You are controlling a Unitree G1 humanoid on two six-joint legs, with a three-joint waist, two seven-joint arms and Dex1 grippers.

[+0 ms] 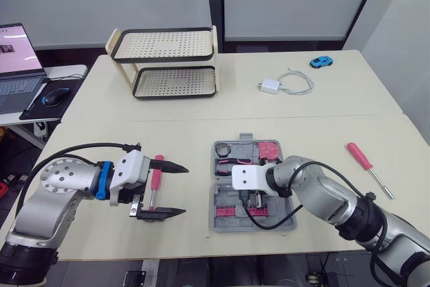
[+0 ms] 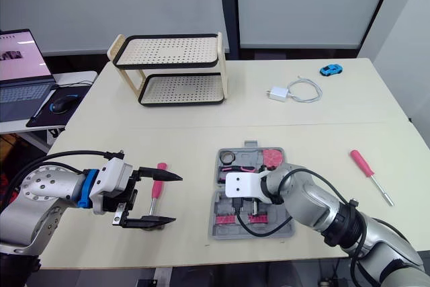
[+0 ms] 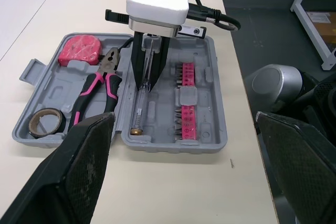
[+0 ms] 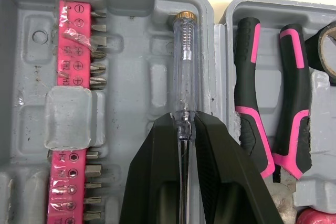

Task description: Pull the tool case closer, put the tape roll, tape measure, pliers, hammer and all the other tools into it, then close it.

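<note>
**A:** Why does the tool case [image 3: 207, 109] lie open and flat near the worktop's [image 1: 322, 119] front edge?

**B:** Probably so tools drop straight in. The pliers [image 3: 100, 90] and tape roll [image 3: 46, 120] sit in its grey moulded slots.

**A:** And the right pincer [image 4: 182, 121]?

**B:** It's clamped on a clear-handled screwdriver [image 4: 184, 66], lining it along a slot. The left pincer [image 1: 183, 191] gapes beside a pink-handled hammer [image 1: 155, 179].

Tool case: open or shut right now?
Open. The tool case lies flat, both halves exposed, with pliers and bit strips visible inside.
</note>
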